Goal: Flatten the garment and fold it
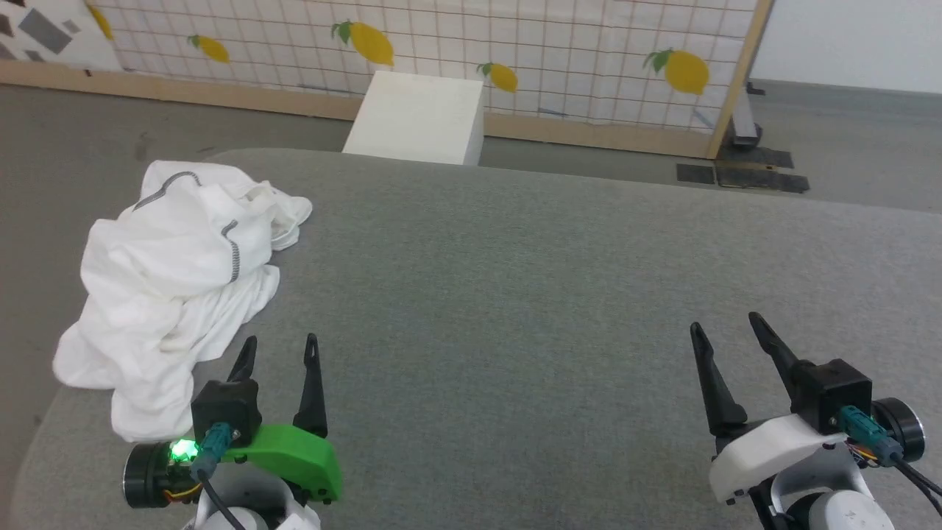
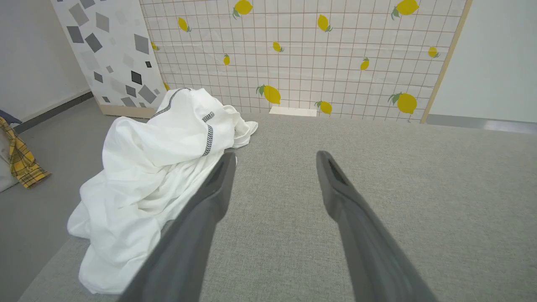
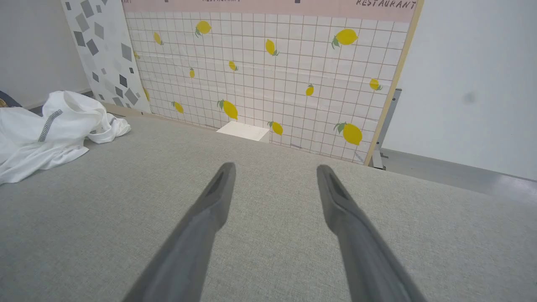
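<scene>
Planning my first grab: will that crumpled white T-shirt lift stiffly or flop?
Probably floppy: the garment lies in soft, heaped folds, so one pinch would likely trail cloth. It looks thin, likely light. Sitting at the left edge of the table, a push could slide it off.

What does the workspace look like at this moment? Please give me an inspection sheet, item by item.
Surface: grey fabric table, mostly bare.
Job's things: white T-shirt crumpled in a heap at the table's left edge, not yet flattened.
Clutter: white box beyond the far edge; yellow plaid cloth on the floor.
Pincers: left pincer open, empty, next to the T-shirt; right pincer open, empty, over bare table.
Cables: left wrist cable and right wrist cable, teal plugs, away from the T-shirt.
Surroundings: lemon-print screen, grey floor.
</scene>
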{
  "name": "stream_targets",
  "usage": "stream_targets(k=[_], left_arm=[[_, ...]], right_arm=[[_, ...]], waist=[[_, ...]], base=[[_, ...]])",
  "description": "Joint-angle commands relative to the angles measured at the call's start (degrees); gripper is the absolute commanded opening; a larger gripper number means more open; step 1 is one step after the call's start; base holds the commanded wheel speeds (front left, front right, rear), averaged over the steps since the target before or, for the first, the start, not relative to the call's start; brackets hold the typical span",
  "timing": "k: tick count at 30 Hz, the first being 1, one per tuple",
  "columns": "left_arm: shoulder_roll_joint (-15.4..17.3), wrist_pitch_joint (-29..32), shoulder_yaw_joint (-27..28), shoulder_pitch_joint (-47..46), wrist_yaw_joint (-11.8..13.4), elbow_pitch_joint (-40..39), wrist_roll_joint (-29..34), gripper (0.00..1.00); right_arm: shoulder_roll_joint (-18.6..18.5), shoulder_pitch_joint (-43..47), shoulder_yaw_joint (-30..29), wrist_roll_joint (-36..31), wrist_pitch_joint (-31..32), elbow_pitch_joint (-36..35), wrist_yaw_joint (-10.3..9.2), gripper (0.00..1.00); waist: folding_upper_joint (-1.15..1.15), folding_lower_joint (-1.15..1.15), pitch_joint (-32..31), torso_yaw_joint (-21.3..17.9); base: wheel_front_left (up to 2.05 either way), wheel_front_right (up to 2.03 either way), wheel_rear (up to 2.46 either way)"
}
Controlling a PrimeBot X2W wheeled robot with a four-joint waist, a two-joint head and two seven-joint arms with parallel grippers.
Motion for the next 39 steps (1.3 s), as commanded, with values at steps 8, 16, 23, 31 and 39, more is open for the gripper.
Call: stream_targets(k=[8, 16, 23, 31, 39], left_arm=[[0.70, -1.54, -0.38, -0.74, 1.11, 0.34, -1.93, 1.00], [0.71, -2.49, -0.97, -0.43, 2.19, 0.30, -2.65, 1.00], [0.71, -3.29, -1.49, 0.02, 3.25, 0.00, -3.21, 1.00], [0.76, -4.24, -2.08, 0.30, 4.32, -0.19, -4.02, 1.00], [0.93, -5.18, -2.25, 0.52, 5.31, -0.31, -5.06, 1.00]], right_arm=[[0.04, -0.68, 0.42, 0.77, -1.05, 0.61, -0.03, 1.00], [0.04, -0.71, 0.66, 1.03, -1.51, 0.82, -0.04, 1.00], [0.05, -0.51, 0.80, 1.29, -1.93, 0.75, -0.04, 1.00], [0.06, -0.63, 1.09, 1.44, -2.28, 0.72, -0.05, 1.00], [0.07, -0.72, 1.37, 1.77, -2.80, 0.93, -0.05, 1.00]], waist=[[0.00, 0.00, 0.15, 5.27], [0.00, 0.00, 0.14, 7.78], [0.00, 0.00, 0.13, 9.79], [0.00, 0.00, 0.51, 12.11], [0.00, 0.00, 0.75, 14.32]], base=[[-0.06, -0.06, -0.06], [-0.22, -0.22, -0.22], [-0.12, -0.12, -0.12], [-0.03, -0.03, -0.03], [0.00, 0.00, 0.00]])
